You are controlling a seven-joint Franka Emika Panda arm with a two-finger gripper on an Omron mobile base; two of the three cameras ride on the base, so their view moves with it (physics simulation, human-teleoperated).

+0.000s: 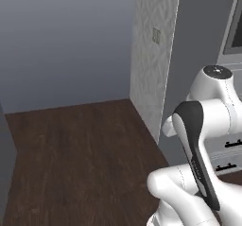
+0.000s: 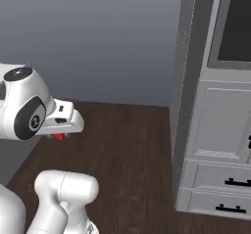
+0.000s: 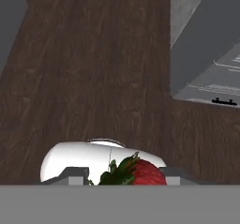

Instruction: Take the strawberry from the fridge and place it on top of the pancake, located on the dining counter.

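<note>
The robot's gripper (image 3: 125, 181) is closed on the strawberry (image 3: 140, 172), carrying it above the dark wood floor (image 1: 85, 159) near the grey cabinets (image 2: 215, 145). Fetching from the fridge looks done; reaching the dining counter and topping the pancake remain. No writing is legible.

Both base views look forward and down from behind the arm, sharing the dark wooden floor (image 1: 85, 149) and grey wall (image 2: 98, 37); the hand view faces steeply down, well above that floor
</note>
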